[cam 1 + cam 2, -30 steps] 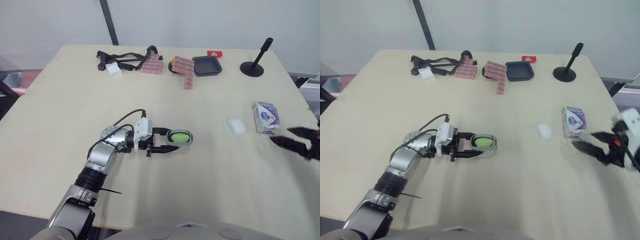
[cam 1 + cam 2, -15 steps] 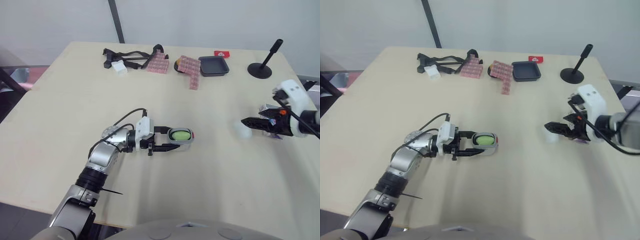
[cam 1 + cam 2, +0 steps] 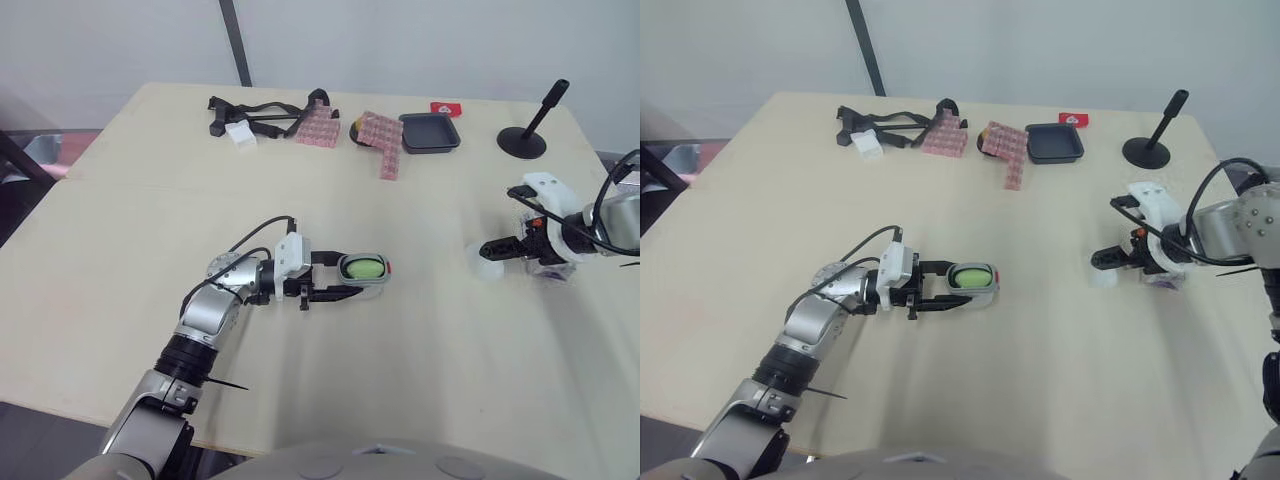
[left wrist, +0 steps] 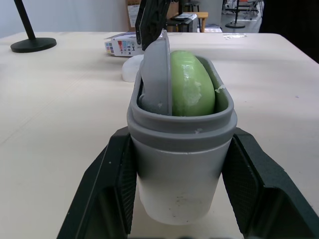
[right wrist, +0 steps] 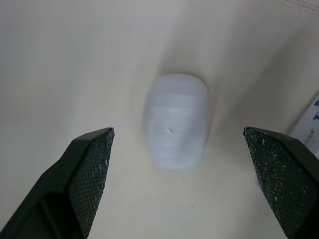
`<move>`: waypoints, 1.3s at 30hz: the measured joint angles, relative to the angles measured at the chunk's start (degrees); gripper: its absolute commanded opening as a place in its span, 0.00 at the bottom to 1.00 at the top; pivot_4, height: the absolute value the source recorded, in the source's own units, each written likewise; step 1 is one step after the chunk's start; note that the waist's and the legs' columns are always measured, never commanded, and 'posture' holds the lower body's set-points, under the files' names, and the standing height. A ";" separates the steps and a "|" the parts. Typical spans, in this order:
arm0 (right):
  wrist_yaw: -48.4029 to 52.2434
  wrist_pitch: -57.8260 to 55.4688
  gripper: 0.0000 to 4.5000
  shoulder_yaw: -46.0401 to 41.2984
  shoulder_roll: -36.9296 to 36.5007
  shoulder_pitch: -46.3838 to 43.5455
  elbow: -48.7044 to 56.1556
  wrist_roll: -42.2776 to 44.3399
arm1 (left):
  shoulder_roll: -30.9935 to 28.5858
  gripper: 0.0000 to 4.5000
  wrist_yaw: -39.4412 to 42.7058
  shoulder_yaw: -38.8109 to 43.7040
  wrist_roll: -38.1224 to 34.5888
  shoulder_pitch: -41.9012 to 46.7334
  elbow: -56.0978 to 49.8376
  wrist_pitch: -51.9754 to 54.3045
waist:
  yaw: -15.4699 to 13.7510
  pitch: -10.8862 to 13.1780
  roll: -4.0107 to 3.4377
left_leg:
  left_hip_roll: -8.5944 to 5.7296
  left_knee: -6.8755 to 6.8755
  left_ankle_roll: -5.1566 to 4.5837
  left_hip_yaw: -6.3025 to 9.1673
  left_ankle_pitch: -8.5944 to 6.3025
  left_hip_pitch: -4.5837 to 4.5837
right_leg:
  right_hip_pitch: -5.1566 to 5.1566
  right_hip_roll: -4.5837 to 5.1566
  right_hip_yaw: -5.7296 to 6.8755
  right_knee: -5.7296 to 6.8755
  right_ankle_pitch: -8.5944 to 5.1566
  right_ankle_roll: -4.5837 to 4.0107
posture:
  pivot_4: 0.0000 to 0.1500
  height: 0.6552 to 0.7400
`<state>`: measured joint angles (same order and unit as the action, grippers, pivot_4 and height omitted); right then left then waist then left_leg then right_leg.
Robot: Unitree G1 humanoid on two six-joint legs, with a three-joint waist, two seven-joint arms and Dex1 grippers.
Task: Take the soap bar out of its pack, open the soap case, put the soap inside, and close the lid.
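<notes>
Just ahead of the wide-open right gripper (image 3: 490, 249) sits the white lid (image 5: 175, 127), probably light and slick, so grab its long sides; left gripper (image 3: 352, 273) clamps the soap case (image 4: 182, 164).

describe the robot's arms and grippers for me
Left arm: silver metal segments, black joint collars, white wrist box, looping black cable. Right arm: grey, white wrist housing, black cable, small red mark. Left gripper and right gripper: two black fingers with textured pads.

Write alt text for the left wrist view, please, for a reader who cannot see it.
The left gripper clamps an open grey soap case holding a green soap bar and a tilted grey panel. Behind it on the table lie a white piece and the soap pack.
</notes>
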<state>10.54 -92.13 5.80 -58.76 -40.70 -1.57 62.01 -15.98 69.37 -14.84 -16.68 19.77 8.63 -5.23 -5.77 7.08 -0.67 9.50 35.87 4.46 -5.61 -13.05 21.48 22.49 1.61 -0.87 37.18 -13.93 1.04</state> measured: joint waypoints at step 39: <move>8.59 3.75 0.43 7.19 4.07 2.48 6.06 -16.44 | 0.84 0.42 -1.01 -1.01 0.75 0.01 0.20 0.07 | -0.43 0.00 0.01 | 0.05 -0.01 0.12 0.00 -0.03 -0.02 | -0.05 -0.06 0.00 -0.04 0.01 0.01 | 1.00 0.97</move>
<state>19.13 -88.38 12.99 -54.69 -38.21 4.49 45.57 -15.14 68.36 -15.85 -15.93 19.78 8.83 -5.16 -6.20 7.08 -0.67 9.55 35.86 4.59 -5.61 -13.08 21.46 22.43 1.55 -0.87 37.14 -13.93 1.05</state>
